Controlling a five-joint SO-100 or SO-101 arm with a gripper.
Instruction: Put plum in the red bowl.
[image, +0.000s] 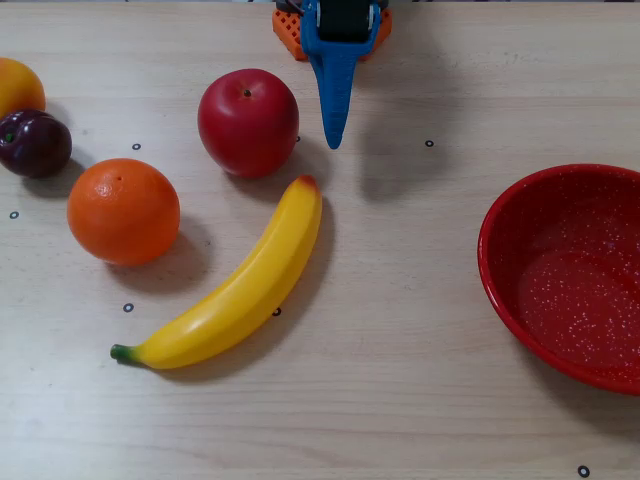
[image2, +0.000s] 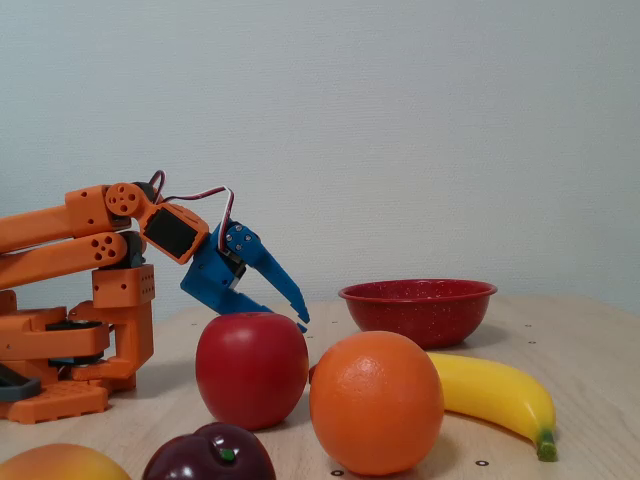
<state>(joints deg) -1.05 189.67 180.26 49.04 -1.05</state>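
While well apart from the gripper (image: 333, 140), plum (image: 34, 143) beside orange (image: 123, 210).

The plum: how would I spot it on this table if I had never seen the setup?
In the overhead view, start at the big red bowl on the right and cross the table to the far left edge. There, just above the orange and below a yellow-orange fruit, sits the plum. It is the smallest and darkest fruit, glossy purple-black.

pale wall (image2: 420, 120) — light wood table (image: 420, 400)

Plum (image: 34, 143) (far left), red bowl (image: 500, 280) right
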